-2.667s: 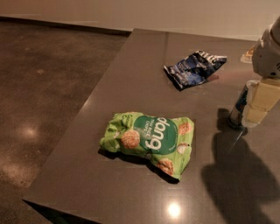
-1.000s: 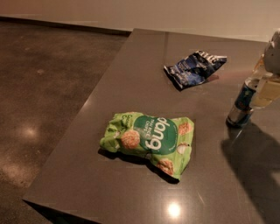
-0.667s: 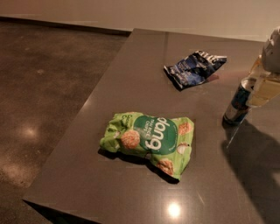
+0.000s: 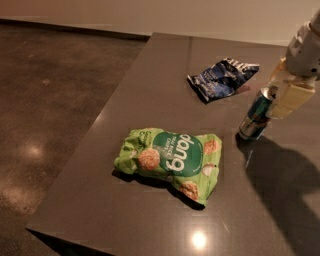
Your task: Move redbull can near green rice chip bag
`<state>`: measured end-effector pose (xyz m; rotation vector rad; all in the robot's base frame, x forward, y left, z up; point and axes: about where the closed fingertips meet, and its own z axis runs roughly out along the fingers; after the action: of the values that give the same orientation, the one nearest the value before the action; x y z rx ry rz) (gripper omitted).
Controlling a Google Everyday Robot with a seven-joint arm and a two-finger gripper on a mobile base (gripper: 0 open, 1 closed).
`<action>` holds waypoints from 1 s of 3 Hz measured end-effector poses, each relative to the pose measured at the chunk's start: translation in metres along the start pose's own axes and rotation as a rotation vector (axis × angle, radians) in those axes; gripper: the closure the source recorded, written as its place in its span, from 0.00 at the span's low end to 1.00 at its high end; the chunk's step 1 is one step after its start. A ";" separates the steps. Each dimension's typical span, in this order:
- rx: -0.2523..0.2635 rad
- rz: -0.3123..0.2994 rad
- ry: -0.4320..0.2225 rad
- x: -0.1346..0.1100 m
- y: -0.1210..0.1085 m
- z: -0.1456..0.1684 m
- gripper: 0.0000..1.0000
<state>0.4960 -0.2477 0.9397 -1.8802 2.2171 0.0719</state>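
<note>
A dark polished floor (image 4: 50,100) fills the left side of the view, and a dark grey, glossy table (image 4: 150,85) runs from the lower edge up toward a pale wall (image 4: 200,15) at the back. On the right part of the table lies a broad shadow (image 4: 285,185) cast by the robot's arm. The green rice chip bag (image 4: 170,160) lies flat near the table's front middle, with its "dang" lettering sideways to the camera and round tan chips printed around the dark green oval. The white arm (image 4: 306,47) enters from the upper right edge, and below it sits the cream-coloured claw (image 4: 275,102), closed on the upper part of the redbull can (image 4: 254,117). A crumpled dark blue and white snack bag (image 4: 222,77) lies farther back on the table, apart from the green bag. The can is tilted, top leaning to the right toward the claw. Its base is at the table surface or just above it; which one cannot be told. It is to the right of the green bag with bare table between them, and near the blue bag's front right.
</note>
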 end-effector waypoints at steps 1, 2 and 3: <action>-0.037 -0.052 -0.054 -0.032 0.003 0.006 1.00; -0.068 -0.108 -0.097 -0.065 0.008 0.013 1.00; -0.085 -0.166 -0.112 -0.092 0.014 0.022 1.00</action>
<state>0.4991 -0.1525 0.9359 -2.0440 2.0069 0.2399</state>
